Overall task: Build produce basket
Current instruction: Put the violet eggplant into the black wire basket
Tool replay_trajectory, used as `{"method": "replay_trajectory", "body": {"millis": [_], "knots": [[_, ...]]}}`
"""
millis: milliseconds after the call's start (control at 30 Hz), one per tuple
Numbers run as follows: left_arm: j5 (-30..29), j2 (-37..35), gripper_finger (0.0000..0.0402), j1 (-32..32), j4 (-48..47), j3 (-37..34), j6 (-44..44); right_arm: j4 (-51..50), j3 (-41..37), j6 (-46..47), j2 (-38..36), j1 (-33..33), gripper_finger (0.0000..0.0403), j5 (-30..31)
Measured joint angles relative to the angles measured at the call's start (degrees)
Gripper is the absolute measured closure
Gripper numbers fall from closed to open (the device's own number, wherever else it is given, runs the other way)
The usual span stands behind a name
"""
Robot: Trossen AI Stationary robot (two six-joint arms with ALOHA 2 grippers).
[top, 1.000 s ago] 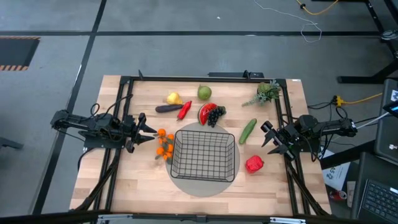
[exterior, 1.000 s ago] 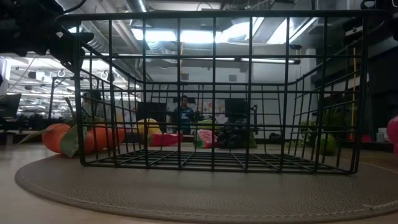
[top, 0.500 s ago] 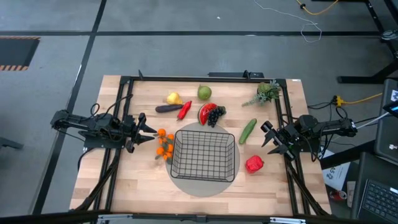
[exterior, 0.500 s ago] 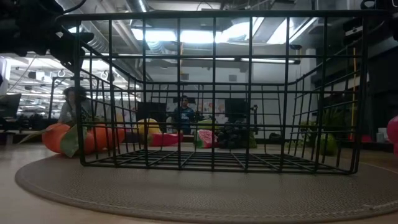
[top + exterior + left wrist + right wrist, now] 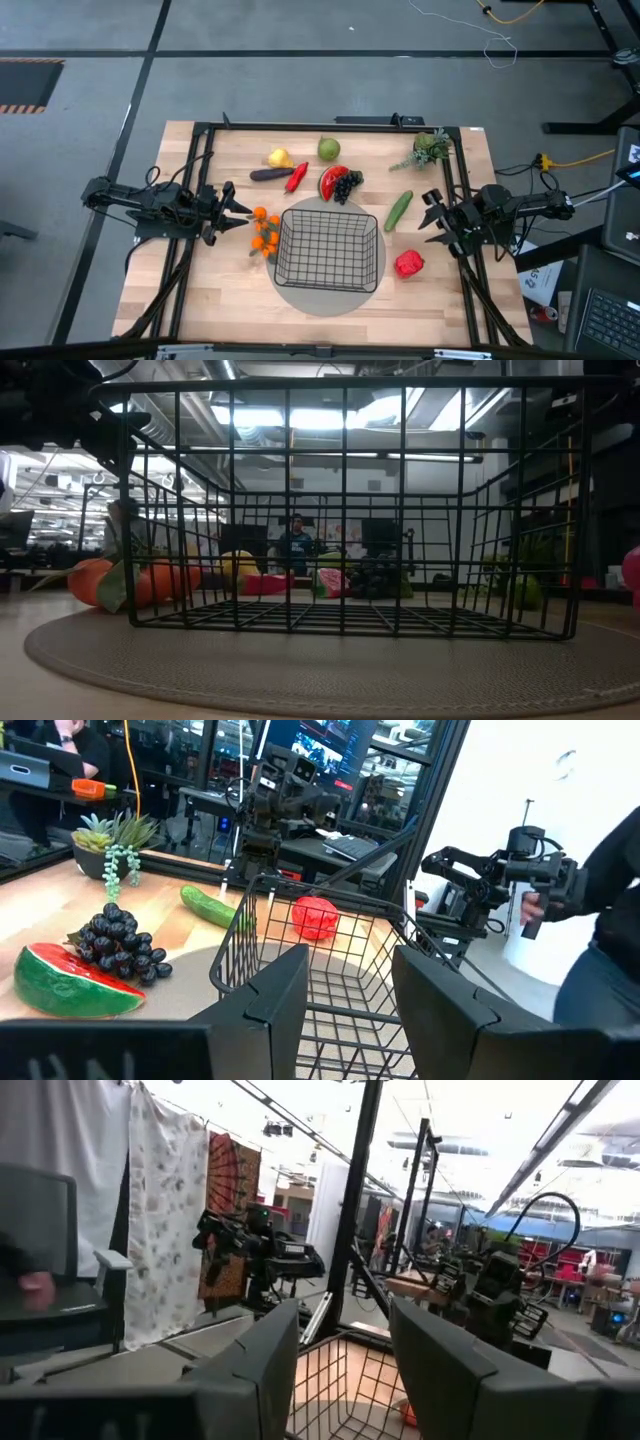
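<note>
Both claws open and empty; basket unloaded.

The left claw [image 5: 237, 212] and right claw [image 5: 430, 217] hover parted over the bench [image 5: 210, 285], gripping nothing. The basket [image 5: 327, 250] sits between them; oranges [image 5: 264, 233] just beside the left claw, cucumber [image 5: 398, 210] and red pepper [image 5: 408, 263] near the right.

Robotics lab: wooden table [image 5: 200, 290] in a black metal frame [image 5: 300, 125], concrete floor [image 5: 300, 85], monitors [image 5: 330, 740] and more robot arms [image 5: 500, 880] behind, ceiling strip lights [image 5: 320, 415].
</note>
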Motion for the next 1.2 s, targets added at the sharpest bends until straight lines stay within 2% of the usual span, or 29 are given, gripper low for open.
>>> {"method": "replay_trajectory", "body": {"millis": [133, 233, 300, 367, 467, 600, 667, 833, 1000, 1200], "knots": [[0.0, 0.0, 0.026, 0.0, -0.01, -0.01, 0.02, 2.54, 0.0, 3.3, 0.0, 0.0, 0.0241, 0.02], [0.0, 0.01, 0.026, -0.01, 0.0, 0.01, 0.02, 9.26, 0.01, 12.23, 0.0, 0.02, 0.0241, 0.15], [0.0, 0.01, 0.026, -0.02, 0.0, 0.0, 0.02, 14.09, 0.0, 17.79, 0.0, 0.06, 0.0241, 3.08], [0.0, 0.01, 0.026, -0.01, -0.01, 0.0, 0.02, 18.82, 0.0, 20.86, 0.0, 0.04, 0.0241, 10.26], [0.0, 0.02, 0.026, -0.02, 0.0, 0.01, 0.0, 23.14, 0.0, 20.35, 0.0, 0.04, 0.0241, 23.7], [0.0, 0.0, 0.026, -0.01, 0.0, 0.01, 0.02, 22.78, 0.02, 18.22, 0.22, 0.03, 0.0241, 43.99], [0.0, 0.01, 0.026, 0.0, 0.0, -0.01, 0.02, 20.33, 0.02, 20.31, 1.04, 0.02, 0.0241, 48.7], [-5.08, 0.0, 0.026, -0.02, 0.13, 0.01, 0.39, 9.57, 5.85, 28.4, 5.26, 0.02, 0.0241, 49.73], [-13.5, 0.0, 0.026, -0.02, 0.15, 0.0, 0.4, -9.95, 20.13, 31.55, 15.46, 0.02, 0.0241, 53.62], [-20.28, 0.01, 0.026, 0.0, 0.15, 0.0, 0.42, -37.48, 40.23, 38.46, 34.54, -0.83, 0.0241, 60.2]]}}
